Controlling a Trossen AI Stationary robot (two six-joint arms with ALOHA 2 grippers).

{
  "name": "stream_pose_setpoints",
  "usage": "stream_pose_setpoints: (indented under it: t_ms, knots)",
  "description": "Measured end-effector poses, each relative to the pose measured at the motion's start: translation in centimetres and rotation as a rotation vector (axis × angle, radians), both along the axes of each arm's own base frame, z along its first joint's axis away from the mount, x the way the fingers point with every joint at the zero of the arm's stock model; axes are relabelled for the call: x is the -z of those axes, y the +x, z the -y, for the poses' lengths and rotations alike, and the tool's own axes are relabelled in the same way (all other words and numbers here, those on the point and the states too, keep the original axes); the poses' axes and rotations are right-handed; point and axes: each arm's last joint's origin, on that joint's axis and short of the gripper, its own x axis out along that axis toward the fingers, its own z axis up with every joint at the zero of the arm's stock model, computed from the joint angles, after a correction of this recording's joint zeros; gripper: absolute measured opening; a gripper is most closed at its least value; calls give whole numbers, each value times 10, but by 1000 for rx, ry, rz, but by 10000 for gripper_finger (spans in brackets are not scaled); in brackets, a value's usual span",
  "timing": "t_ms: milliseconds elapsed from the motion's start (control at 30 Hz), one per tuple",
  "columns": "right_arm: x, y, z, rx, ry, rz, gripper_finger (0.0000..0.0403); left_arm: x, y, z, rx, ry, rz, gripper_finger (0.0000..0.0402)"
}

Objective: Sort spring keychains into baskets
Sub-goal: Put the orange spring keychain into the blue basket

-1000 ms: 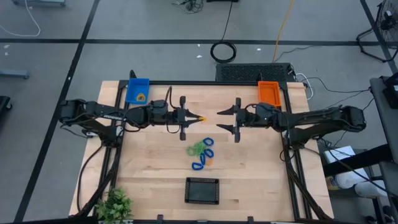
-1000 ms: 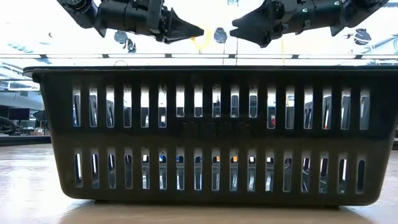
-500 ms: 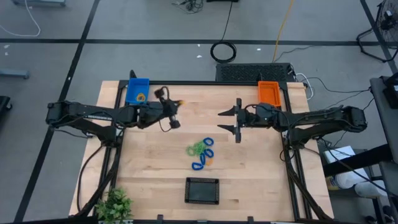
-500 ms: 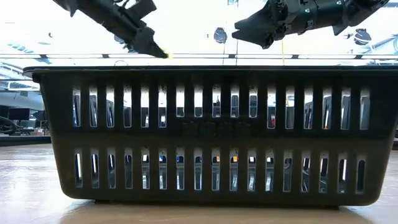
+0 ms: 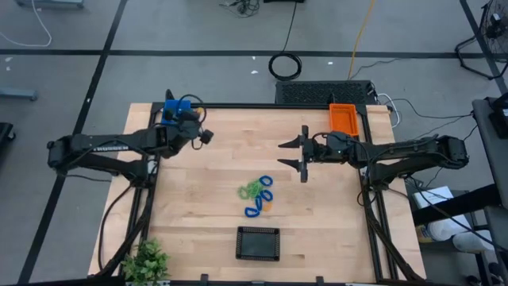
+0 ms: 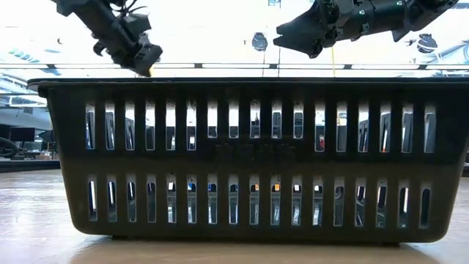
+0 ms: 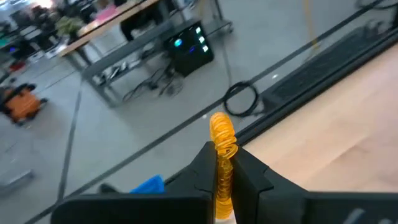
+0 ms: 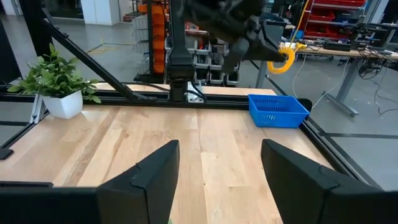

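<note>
The left arm has swung away from the middle of the table toward the far left corner since a second ago, carrying its catch along. Now the left gripper [image 5: 205, 136] hangs just beside the blue basket [image 5: 171, 112] at that corner, its fingers pinched together on an orange-yellow spring keychain [image 7: 222, 138] that sticks up between them. Further along, near the middle of the table [image 5: 206, 214], the rest of the spring keychains [image 5: 258, 196] lie in a loose heap of blue and green coils. The black basket [image 5: 258, 243] sits at the near edge, just past the heap. The right gripper [image 5: 291, 155] has not budged; it hovers above the table's centre, fingers spread wide and empty. The orange basket [image 5: 344, 119] sits at the far right corner.
</note>
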Motion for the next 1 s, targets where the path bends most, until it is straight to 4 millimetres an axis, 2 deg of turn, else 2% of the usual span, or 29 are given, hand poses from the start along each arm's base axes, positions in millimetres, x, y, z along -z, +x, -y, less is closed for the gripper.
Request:
stream_pose_setpoints:
  t_ms: [200,433,800,1000]
  knots:
    - [0,0,0,0,-2,0,212,27,-25,-25,-175,-31,-5,20]
    - [-1,0,0,-1,-15,15,212,52,-50,-51,-314,-148,94,20]
    - [-1,0,0,-1,-16,14,212,69,-61,-67,-425,-232,142,21]
    - [-1,0,0,-1,-16,14,212,71,-62,-70,-450,-240,147,57]
